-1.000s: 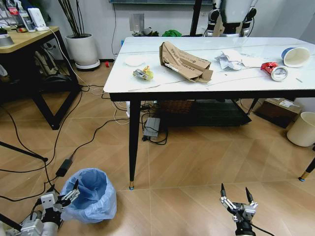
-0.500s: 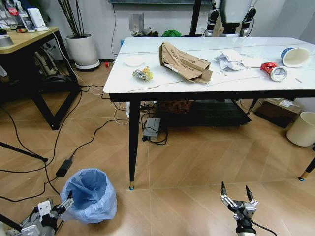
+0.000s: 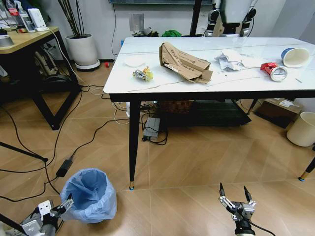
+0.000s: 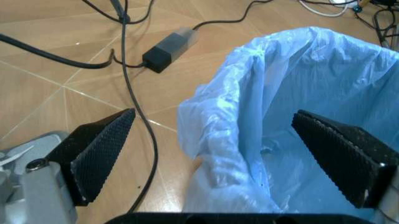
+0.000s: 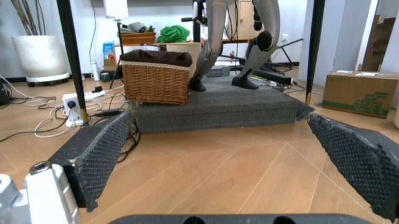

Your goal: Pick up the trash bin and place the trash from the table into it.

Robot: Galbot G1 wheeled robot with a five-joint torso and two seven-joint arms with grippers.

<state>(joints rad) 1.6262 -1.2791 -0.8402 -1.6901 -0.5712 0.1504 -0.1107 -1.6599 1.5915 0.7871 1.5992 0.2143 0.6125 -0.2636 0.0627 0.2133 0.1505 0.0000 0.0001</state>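
Grippers hang low over the floor: the left gripper (image 3: 63, 204) spread open against the near rim of the trash bin (image 3: 91, 194), its pads (image 4: 100, 151) straddling the blue bag, lower than a second ago. The right gripper (image 3: 232, 194) hangs open, unchanged. Cardboard (image 3: 183, 62) lies on the table (image 3: 162, 81).

Each end effector (image 4: 224, 154) has black ridged wedge pads (image 4: 100, 154) on silver-grey metal mounts.

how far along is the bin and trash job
Nothing looks done: the cardboard, papers and cup lie on the table. In hand: the open left gripper straddles the bin rim, not closed. The right gripper hangs open. Left: lifting, binning everything.
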